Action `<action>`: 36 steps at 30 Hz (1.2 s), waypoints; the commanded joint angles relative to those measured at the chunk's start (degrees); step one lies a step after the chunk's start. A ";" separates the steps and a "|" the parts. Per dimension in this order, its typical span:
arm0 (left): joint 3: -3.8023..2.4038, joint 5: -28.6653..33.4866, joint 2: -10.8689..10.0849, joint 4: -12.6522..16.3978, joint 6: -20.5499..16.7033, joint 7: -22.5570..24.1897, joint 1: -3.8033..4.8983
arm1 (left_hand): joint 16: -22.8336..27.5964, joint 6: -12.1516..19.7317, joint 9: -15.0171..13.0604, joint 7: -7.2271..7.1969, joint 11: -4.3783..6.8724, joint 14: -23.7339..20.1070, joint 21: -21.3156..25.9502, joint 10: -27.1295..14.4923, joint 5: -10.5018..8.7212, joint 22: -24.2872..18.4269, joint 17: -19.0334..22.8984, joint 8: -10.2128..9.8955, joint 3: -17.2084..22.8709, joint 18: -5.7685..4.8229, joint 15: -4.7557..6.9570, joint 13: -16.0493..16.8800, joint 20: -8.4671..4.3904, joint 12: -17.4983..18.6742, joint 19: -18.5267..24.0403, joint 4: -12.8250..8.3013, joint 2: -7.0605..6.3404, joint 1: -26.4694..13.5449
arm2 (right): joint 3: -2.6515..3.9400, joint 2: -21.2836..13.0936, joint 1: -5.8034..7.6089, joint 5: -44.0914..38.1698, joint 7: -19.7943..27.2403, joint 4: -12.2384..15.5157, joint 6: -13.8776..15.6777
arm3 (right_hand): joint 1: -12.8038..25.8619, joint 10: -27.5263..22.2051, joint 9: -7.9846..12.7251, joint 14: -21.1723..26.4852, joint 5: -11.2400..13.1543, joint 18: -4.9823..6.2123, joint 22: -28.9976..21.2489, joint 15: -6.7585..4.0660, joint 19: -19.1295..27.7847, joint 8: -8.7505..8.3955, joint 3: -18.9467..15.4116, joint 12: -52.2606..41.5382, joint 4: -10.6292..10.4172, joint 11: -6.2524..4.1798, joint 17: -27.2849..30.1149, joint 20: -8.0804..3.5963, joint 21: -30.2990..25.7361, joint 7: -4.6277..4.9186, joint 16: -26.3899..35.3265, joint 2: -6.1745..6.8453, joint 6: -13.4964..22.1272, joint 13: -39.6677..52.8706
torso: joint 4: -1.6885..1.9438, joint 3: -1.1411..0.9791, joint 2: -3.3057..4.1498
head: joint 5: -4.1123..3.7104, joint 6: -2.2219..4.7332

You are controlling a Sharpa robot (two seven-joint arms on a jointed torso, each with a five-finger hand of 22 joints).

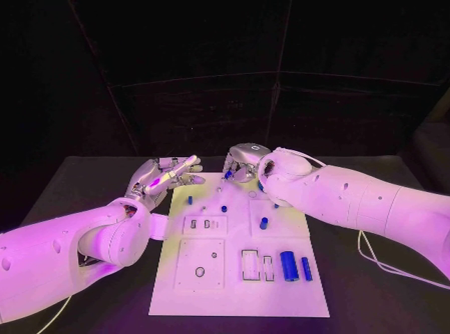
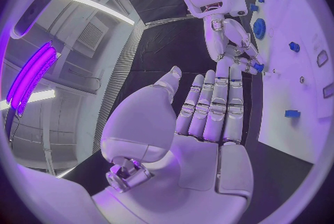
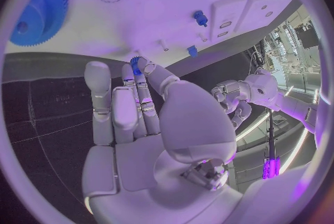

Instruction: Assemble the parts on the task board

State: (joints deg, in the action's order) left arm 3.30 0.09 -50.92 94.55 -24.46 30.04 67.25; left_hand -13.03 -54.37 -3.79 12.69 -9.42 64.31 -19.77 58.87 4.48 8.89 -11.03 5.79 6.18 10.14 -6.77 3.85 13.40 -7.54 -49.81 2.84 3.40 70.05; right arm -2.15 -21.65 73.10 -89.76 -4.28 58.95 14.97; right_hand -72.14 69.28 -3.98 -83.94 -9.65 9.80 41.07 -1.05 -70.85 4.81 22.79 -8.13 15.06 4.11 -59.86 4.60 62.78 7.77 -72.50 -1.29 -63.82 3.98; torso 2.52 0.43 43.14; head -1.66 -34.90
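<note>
From the head view, the right hand (image 1: 247,161) is reaching over the far edge of the white board (image 1: 240,292), fingers curled down, while the left hand (image 1: 167,177) is hovering just beside the board's far left edge, fingers straight and holding nothing. Blue cylinders (image 1: 288,266) are lying near the board's right side.

In the left wrist view, the left hand's fingers (image 2: 212,110) are lying straight and close together, empty; the right hand opposite is pinching a small blue gear (image 2: 258,67) by its fingertips just off the board's edge.

In the right wrist view, that small gear (image 3: 136,62) is sitting between thumb and fingertip, near a large blue gear (image 3: 43,11) on the board. The piece looks light, stiff and smooth, likely slippery; gripping across its toothed rim seems safest.
</note>
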 commanded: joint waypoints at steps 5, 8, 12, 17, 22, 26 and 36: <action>-0.03 -0.01 -0.03 0.18 0.63 0.60 0.12 | 0.20 -0.15 0.05 0.07 -0.24 0.34 -0.19 0.09 0.11 -0.05 -0.05 -0.33 -0.20 0.38 0.02 -0.05 -0.04 0.25 -0.29 0.00 -0.15 -0.27 | 0.05 0.58 0.14 0.14 0.66 -0.31 -0.77 | 0.17 -0.49 -0.02 -1.92 0.21 -1.01 0.07 0.10 -0.02 -0.19 0.44 0.23 0.05 -0.05 0.00 0.19 0.35 0.43 -0.36 -0.09 -0.06 -0.08 | 0.14 0.03 0.25 | 0.07 -0.14; -0.03 -0.01 -0.03 0.22 0.63 0.61 0.15 | 0.20 -0.15 0.05 0.07 -0.24 0.34 -0.19 0.09 0.11 -0.05 -0.05 -0.33 -0.20 0.38 0.02 -0.05 -0.04 0.25 -0.29 0.00 -0.15 -0.27 | 0.05 0.93 0.14 0.14 0.69 -0.50 -0.87 | 0.19 -0.58 -0.01 -1.92 0.21 -1.02 0.20 0.13 -0.01 -0.25 0.53 0.26 0.01 -0.01 -0.15 0.22 0.47 0.47 -0.49 -0.03 0.02 -0.08 | 0.07 0.07 0.31 | 0.10 0.00; -0.04 -0.01 0.06 0.15 0.64 0.57 0.16 | 0.20 -0.15 0.05 0.07 -0.24 0.34 -0.19 0.09 0.11 -0.05 -0.05 -0.33 -0.20 0.38 0.02 -0.05 -0.04 0.25 -0.29 0.00 -0.15 -0.27 | 0.05 1.39 0.14 0.14 0.71 -0.95 -1.29 | 0.23 -0.64 0.00 -1.90 0.22 -1.02 0.22 0.15 0.02 -0.28 0.57 0.29 -0.01 0.01 -0.12 0.24 0.51 0.49 -0.50 0.01 0.07 -0.08 | 0.12 0.09 0.29 | 0.12 -0.18; -0.04 -0.01 0.13 0.09 0.66 0.55 0.17 | 0.20 -0.15 0.05 0.07 -0.24 0.34 -0.19 0.09 0.11 -0.05 -0.05 -0.33 -0.20 0.38 0.02 -0.05 -0.04 0.25 -0.29 0.00 -0.15 -0.27 | 0.05 1.82 0.14 0.14 0.72 -1.45 -2.00 | 0.34 -0.84 0.03 -1.86 0.29 -1.02 0.27 0.23 0.11 -0.40 0.67 0.38 -0.09 0.10 -0.08 0.30 0.60 0.57 -0.54 0.17 0.25 -0.10 | 0.14 0.12 0.29 | 0.18 -0.23; -0.04 -0.01 -0.01 0.23 0.63 0.54 0.25 | 0.20 -0.15 0.05 0.07 -0.24 0.34 -0.19 0.09 0.11 -0.05 -0.05 -0.33 -0.20 0.38 0.02 -0.05 -0.04 0.25 -0.29 0.00 -0.15 -0.27 | 0.05 1.93 0.15 0.14 0.65 -1.41 -2.51 | 0.40 -0.93 0.04 -1.84 0.31 -1.02 0.27 0.26 0.17 -0.45 0.71 0.42 -0.13 0.14 -0.09 0.33 0.63 0.60 -0.58 0.26 0.34 -0.10 | 0.05 0.09 0.45 | 0.34 -0.15; -0.04 -0.01 0.02 0.20 0.65 0.52 0.27 | 0.27 -0.17 0.05 0.06 -0.24 0.32 -0.15 0.13 0.11 -0.08 -0.12 -0.35 -0.27 0.38 0.01 -0.05 -0.04 0.31 -0.31 0.07 -0.17 -0.40 | 0.05 2.29 0.15 0.14 0.48 -1.80 -2.90 | 0.92 -2.44 0.23 -1.60 0.58 -0.92 -0.31 0.68 0.84 -1.11 0.97 1.14 -0.42 0.61 0.30 0.62 0.45 1.05 -0.53 1.00 1.68 -0.30 | 0.03 0.13 0.46 | 0.26 -0.19; -0.04 -0.01 0.02 0.10 0.74 0.40 0.29 | 0.27 -0.17 0.05 0.06 -0.24 0.32 -0.15 0.13 0.11 -0.08 -0.12 -0.35 -0.27 0.38 0.01 -0.05 -0.04 0.31 -0.31 0.07 -0.17 -0.40 | 0.05 2.62 0.15 0.14 0.03 -2.48 -2.27 | 2.18 -10.89 0.29 -0.22 1.93 0.35 -7.06 1.99 5.09 -1.25 -0.58 2.93 -1.56 2.18 4.54 2.01 -3.55 1.90 1.75 4.31 10.50 -0.22 | 0.04 0.07 0.50 | 0.31 -0.25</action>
State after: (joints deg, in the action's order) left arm 3.30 0.17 -50.88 94.60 -24.46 30.05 67.44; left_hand -13.04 -54.36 -3.79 12.68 -9.42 64.31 -19.77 58.88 4.48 8.91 -11.10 5.79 6.18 10.14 -6.77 3.85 13.40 -7.54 -49.81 2.84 3.40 70.05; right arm -2.14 -19.01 73.12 -89.65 -4.15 56.47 12.62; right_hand -69.93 58.69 -3.61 -83.90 -7.98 9.80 34.40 0.57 -65.99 3.64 22.58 -5.30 13.48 6.27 -55.42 6.58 59.49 9.68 -70.87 2.71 -53.60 3.68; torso 2.59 0.53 43.60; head -1.37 -35.16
